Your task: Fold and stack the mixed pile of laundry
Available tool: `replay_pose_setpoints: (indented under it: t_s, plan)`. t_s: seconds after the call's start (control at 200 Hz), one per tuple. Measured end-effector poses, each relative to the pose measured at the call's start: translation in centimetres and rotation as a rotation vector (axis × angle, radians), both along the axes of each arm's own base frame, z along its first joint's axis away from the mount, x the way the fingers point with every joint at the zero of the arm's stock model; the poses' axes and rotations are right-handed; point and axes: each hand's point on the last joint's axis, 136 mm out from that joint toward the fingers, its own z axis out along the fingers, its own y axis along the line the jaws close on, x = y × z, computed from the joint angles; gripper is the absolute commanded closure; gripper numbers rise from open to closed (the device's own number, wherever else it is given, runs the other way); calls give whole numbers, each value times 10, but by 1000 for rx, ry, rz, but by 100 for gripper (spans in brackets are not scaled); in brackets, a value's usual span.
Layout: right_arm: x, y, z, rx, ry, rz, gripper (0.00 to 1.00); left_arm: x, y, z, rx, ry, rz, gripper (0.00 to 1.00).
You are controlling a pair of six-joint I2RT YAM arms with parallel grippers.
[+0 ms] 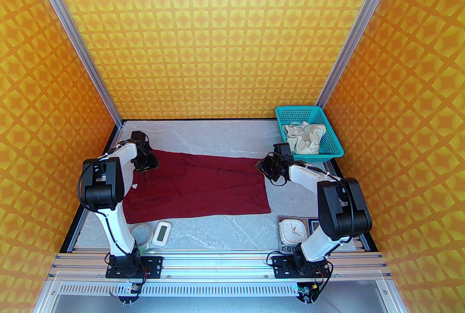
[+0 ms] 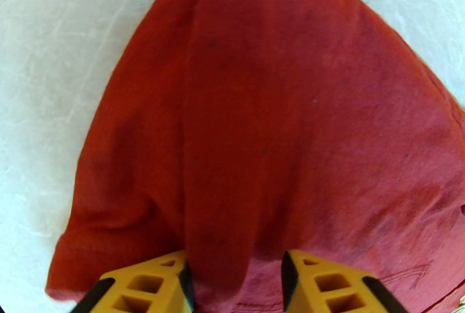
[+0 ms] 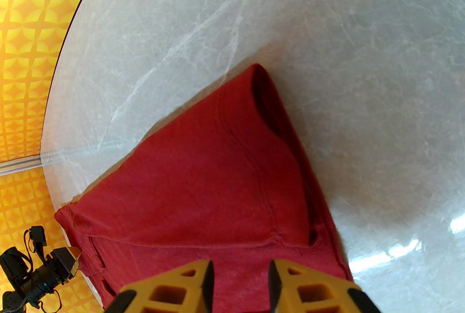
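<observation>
On the left of the marbled grey counter [image 1: 218, 137], the left fingers [image 2: 145, 282] are open astride a tented ridge of the dark red shirt [image 1: 218, 188]; the right fingers [image 3: 312, 293] are open over it. The overhead view adds crumpled cream shorts [image 1: 303, 139] in a teal mesh basket [image 1: 298, 108].

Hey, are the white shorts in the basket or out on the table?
In: the cream shorts lie crumpled inside the teal basket.

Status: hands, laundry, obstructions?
Left hand, right hand open at far corners of dark red shirt. Cream shorts in teal basket. Clock, digital display near front edge, off shirt.
</observation>
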Motion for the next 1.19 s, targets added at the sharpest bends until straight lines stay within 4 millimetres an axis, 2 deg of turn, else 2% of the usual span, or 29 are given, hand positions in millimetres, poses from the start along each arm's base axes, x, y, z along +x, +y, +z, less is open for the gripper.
replay_pose_setpoints:
  t_s: [0.235, 0.59, 0.985, 1.195]
  plan:
    - [0, 0, -1, 0, 2, 0, 68, -10, 5, -1, 32, 40, 9, 56]
    - [-1, 1, -3, 2, 9, 2, 68, -26, 4, 14, 40, 28, 11, 62]
    - [-1, 3, -3, 13, 12, 10, 68, -31, 5, 9, 51, 44, 12, 52]
    - [-1, 3, -4, 14, 13, 11, 68, -31, 8, 9, 67, 46, 15, 53]
